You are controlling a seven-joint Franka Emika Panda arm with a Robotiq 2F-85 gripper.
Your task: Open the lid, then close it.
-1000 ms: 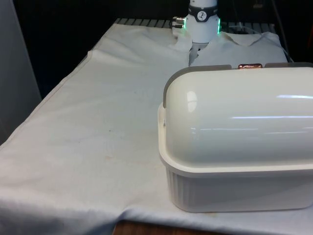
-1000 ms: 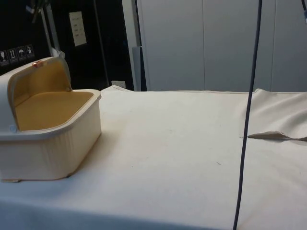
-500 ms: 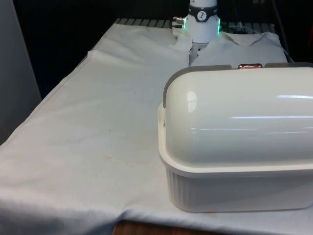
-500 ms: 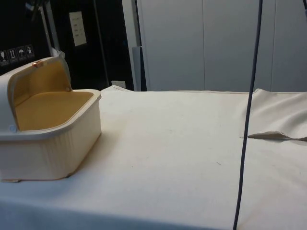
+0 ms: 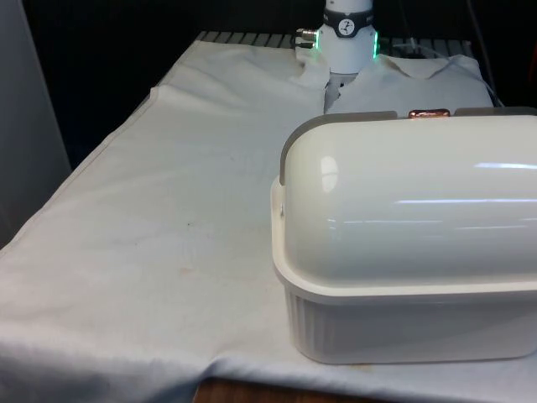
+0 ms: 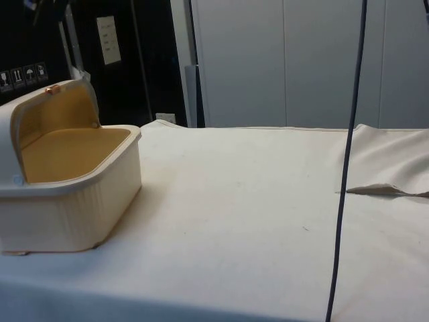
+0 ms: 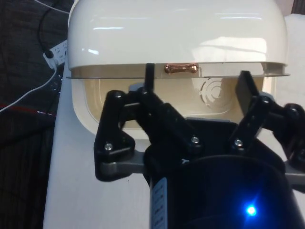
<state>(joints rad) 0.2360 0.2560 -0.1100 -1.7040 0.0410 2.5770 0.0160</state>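
A cream bread box (image 5: 403,252) stands at the front view's right, its back turned to that camera. In the side view the bread box (image 6: 67,194) shows its lid (image 6: 27,107) rolled back, with the tan inside bare. The lid's copper handle (image 7: 181,68) sits on the raised front edge; the handle (image 5: 429,112) also shows on top in the front view. My gripper (image 7: 197,76) hovers just before that edge, open. Its black fingers (image 7: 149,76) stand on either side of the handle without touching it, and nothing is held.
The white cloth (image 5: 185,210) covers the table towards the front view's left. A fold of cloth (image 6: 382,190) lies at the side view's right. A dark cable (image 6: 345,168) hangs down in front of the side camera. The arm's base (image 5: 347,34) stands at the far end.
The bread box and its rolled-back lid stand just as before. The hanging cable in the side view has not moved.
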